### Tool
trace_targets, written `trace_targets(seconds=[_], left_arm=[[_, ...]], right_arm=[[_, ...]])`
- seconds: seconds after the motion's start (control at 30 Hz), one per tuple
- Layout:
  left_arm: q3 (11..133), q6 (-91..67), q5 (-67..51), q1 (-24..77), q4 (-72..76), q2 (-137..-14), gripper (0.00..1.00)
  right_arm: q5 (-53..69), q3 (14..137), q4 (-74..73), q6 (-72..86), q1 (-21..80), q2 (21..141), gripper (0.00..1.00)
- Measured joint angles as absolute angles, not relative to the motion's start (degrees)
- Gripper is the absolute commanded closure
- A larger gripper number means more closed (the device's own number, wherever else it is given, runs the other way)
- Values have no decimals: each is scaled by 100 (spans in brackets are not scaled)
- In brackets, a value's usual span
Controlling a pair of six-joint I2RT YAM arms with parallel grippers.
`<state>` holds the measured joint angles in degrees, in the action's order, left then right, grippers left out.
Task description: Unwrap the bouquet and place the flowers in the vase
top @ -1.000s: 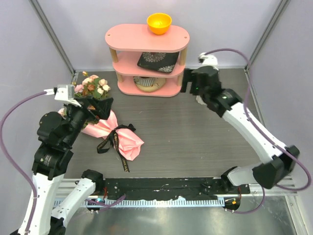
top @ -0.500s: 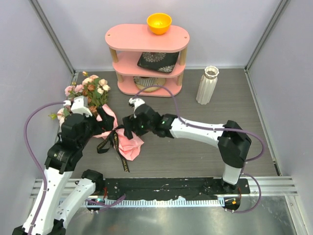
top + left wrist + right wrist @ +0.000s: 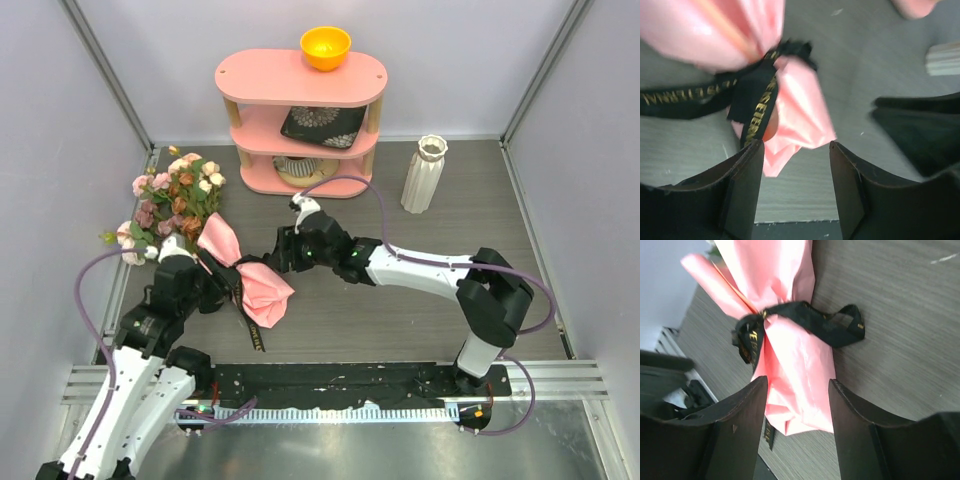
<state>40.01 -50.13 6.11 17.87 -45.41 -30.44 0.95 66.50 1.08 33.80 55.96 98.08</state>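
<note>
The bouquet (image 3: 215,245) lies at the left of the table. Its flowers (image 3: 172,190) point to the back left, and its salmon-pink wrapping tail (image 3: 264,292) points to the front. A black ribbon (image 3: 240,305) with gold letters ties its waist. My left gripper (image 3: 220,288) is at the ribbon from the left, open, with the paper tail (image 3: 800,117) just beyond its fingertips. My right gripper (image 3: 279,258) comes from the right, open, and its fingers (image 3: 737,430) are still short of the paper tail (image 3: 795,365). The white ribbed vase (image 3: 424,175) stands upright at the back right.
A pink three-tier shelf (image 3: 300,78) stands at the back with an orange bowl (image 3: 325,47) on top, a dark patterned plate (image 3: 322,125) on the middle level and a round item (image 3: 300,170) below. A metal rail (image 3: 340,385) runs along the near edge.
My right arm has swung from beside the vase across to the bouquet's tail. My left arm has drawn back towards the front, down to the ribbon. Both pairs of jaws have narrowed.
</note>
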Motion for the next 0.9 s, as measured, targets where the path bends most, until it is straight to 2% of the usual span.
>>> trace_targets(seconds=[0.2, 0.33, 0.37, 0.53, 0.57, 0.73, 0.9], left_arm=[[2794, -5918, 287, 1787, -4486, -2882, 37], [2364, -6259, 80, 1787, -4268, -2320, 43], [2239, -6342, 5, 1787, -4154, -2102, 48], [1721, -6565, -357, 1787, -3815, -1800, 45], [1688, -6560, -384, 1787, -3835, -1804, 41], [1745, -6541, -412, 1787, -3844, -1881, 41], [2655, -6025, -261, 1789, -3981, -2209, 37]], right_arm=[[681, 6530, 620, 3846, 5050, 9727, 42], [1090, 6624, 847, 4027, 4772, 9992, 42], [1151, 6681, 864, 4042, 4740, 10097, 42], [1461, 6772, 910, 4082, 4757, 10449, 43], [1522, 6772, 917, 4088, 4764, 10477, 43], [1730, 6709, 1074, 4005, 4862, 10484, 47], [1328, 6606, 803, 3454, 5299, 10414, 44]])
